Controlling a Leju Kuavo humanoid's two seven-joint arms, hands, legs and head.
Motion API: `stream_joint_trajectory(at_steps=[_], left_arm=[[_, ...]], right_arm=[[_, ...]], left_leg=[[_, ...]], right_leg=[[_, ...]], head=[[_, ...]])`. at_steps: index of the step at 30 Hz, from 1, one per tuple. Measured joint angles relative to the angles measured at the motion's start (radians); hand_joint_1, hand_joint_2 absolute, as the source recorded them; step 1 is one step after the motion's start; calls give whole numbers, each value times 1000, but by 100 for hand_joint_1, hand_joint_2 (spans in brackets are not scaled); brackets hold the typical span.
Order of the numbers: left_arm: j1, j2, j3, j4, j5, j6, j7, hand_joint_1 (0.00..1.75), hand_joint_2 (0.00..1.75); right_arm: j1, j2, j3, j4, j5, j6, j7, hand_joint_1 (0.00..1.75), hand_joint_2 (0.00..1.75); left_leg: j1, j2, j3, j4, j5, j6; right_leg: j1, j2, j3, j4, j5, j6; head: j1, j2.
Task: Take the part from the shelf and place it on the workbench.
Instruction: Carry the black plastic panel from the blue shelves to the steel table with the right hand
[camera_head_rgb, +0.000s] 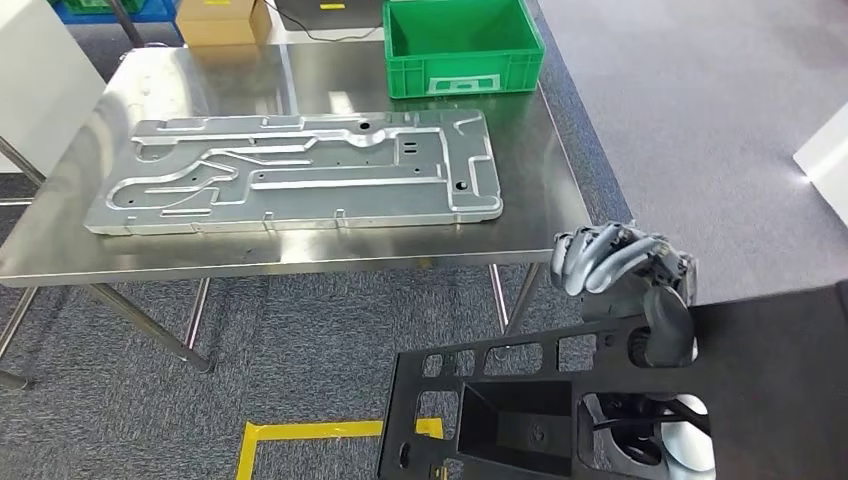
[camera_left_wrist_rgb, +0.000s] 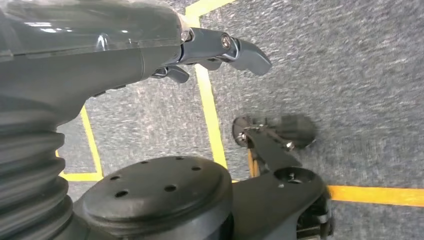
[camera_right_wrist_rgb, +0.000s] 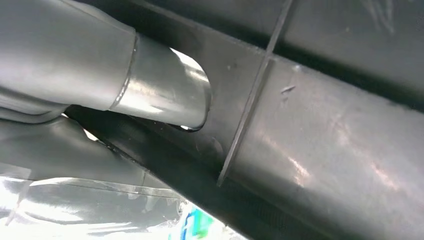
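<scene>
A black plastic part (camera_head_rgb: 500, 400) with cut-outs and a box-shaped pocket hangs low in the head view, in front of the steel workbench (camera_head_rgb: 300, 250) and off its right front corner. My right hand (camera_head_rgb: 610, 258) grips the part's upper right edge, fingers curled over it. In the right wrist view the grey thumb (camera_right_wrist_rgb: 165, 90) passes through a cut-out in the part's dark ribbed surface (camera_right_wrist_rgb: 325, 150). My left hand (camera_left_wrist_rgb: 150, 45) hangs over the carpet, its fingers (camera_left_wrist_rgb: 245, 52) apart with nothing in them.
A large silver metal plate (camera_head_rgb: 300, 170) covers most of the workbench. A green crate (camera_head_rgb: 462, 45) stands at its back right, a cardboard box (camera_head_rgb: 222, 20) behind. Yellow tape (camera_head_rgb: 300, 432) marks the grey carpet. A white object (camera_head_rgb: 825, 160) stands far right.
</scene>
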Motion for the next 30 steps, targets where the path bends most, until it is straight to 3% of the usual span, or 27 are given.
stream_joint_trajectory(at_steps=[2, 4, 6, 7, 8, 9, 10, 11, 13, 15, 17, 19, 22, 23, 24, 25, 27, 28, 30], left_arm=[[-1, 0, 0, 0, 1, 0, -2, 0, 175], [-2, 0, 0, 0, 4, 1, -3, 0, 175], [-2, 0, 0, 0, 8, 1, -3, 0, 175], [0, -1, 0, 0, 10, 2, -3, 0, 175], [2, -1, 0, 0, 11, 2, -3, 0, 175], [2, -1, 0, 0, 12, 2, -2, 0, 175], [3, -1, 0, 0, 13, 2, -2, 0, 175], [2, -1, 0, 0, 13, 3, -2, 0, 175], [-1, 0, 0, 0, 14, 3, 0, 0, 175], [-6, -1, 0, 0, 14, 3, 1, 0, 175], [-7, -1, 0, 0, 14, 3, 2, 0, 175], [-6, -2, 0, 0, 14, 3, 4, 0, 175], [-7, -2, 0, 0, 15, 3, 5, 0, 175], [-6, -2, 0, 0, 15, 3, 6, 0, 175], [-5, -2, 0, 0, 15, 2, 6, 0, 175], [-5, -3, 0, 0, 15, 1, 6, 0, 175], [-5, -4, 0, 0, 15, 0, 6, 0, 175], [-6, -5, 0, 0, 15, 0, 6, 0, 175], [-6, -6, 0, 0, 15, 0, 7, 0, 175]], right_arm=[[1, 0, 0, 0, 1, 0, -1, 175, 0], [1, 0, 0, 0, 2, 1, -1, 175, 0], [1, 0, 0, 3, 3, 2, -1, 175, 0], [0, 0, 0, 6, 3, 2, -1, 175, 0], [0, 0, 0, 8, 4, 3, -1, 175, 0], [-1, 0, 0, 11, 5, 3, 0, 175, 0], [-3, 1, 0, 14, 5, 2, 1, 175, 0], [-6, 1, 0, 16, 7, 2, 2, 175, 0], [-14, 2, 0, 20, 12, 0, 4, 175, 0], [-21, 3, 0, 22, 18, -4, 11, 175, 0], [-28, 5, 0, 23, 22, -9, 17, 175, 0], [-39, 7, 0, 25, 22, -13, 19, 175, 0], [-47, 7, 0, 29, 22, -16, 22, 175, 0], [-47, 7, 0, 32, 22, -16, 24, 175, 0], [-48, 7, 0, 35, 22, -17, 27, 175, 0], [-49, 7, 0, 36, 22, -17, 30, 175, 0], [-53, 7, 0, 38, 21, -17, 34, 175, 0], [-55, 7, 0, 39, 21, -17, 34, 175, 0], [-58, 7, 0, 41, 21, -18, 34, 175, 0]], left_leg=[[1, 4, -1, 1, -8, -11], [3, 6, -24, 57, -38, -17], [3, 7, -96, 192, -88, -18], [3, 7, -137, 256, -104, -17], [3, 7, -166, 294, -102, -16], [3, 7, -176, 291, -79, -14], [2, 9, -167, 250, -39, -10], [0, 17, -145, 183, 9, -3], [-11, 48, -101, 67, 60, 9], [-21, 60, -88, 28, 59, 18], [-18, 42, -85, 18, 60, 25], [-12, 25, -77, 9, 63, 34], [-10, 2, -74, 6, 62, 41], [-10, -7, -73, 6, 61, 41], [-10, -17, -72, 6, 61, 41], [-10, -27, -69, 6, 60, 39], [-9, -46, -64, 7, 57, 35], [-10, -54, -64, 8, 56, 31], [-7, -68, -69, 7, 57, 19]], right_leg=[[-2, 3, 7, -13, -12, -21], [-5, 1, 20, -22, -17, -37], [-1, -2, 31, -23, -25, -49], [2, -3, 35, -23, -29, -53], [5, -4, 40, -23, -33, -56], [7, -5, 46, -23, -37, -57], [9, -6, 53, -23, -42, -57], [10, -8, 62, -23, -48, -56], [16, -14, 72, -20, -60, -49], [20, -27, 73, -19, -67, -39], [19, -41, 77, -19, -73, -29], [16, -33, 65, 22, -102, -17], [8, -13, -34, 203, -180, -5], [6, -11, -64, 247, -186, -2], [4, -10, -76, 252, -170, -1], [3, -8, -69, 221, -135, -2], [2, 17, -17, 89, -54, -8], [2, 34, 5, 33, -31, -12], [5, 55, 22, -15, -21, -21]], head=[[-2, 0], [-4, 0], [-6, 0], [-6, 0], [-6, 0], [-6, 0], [-6, 0], [-6, 0], [-6, 0], [-4, 0], [-3, 0], [-1, 0], [2, 0], [2, 0], [2, 0], [2, 0], [2, 0], [2, 0], [1, 0]])
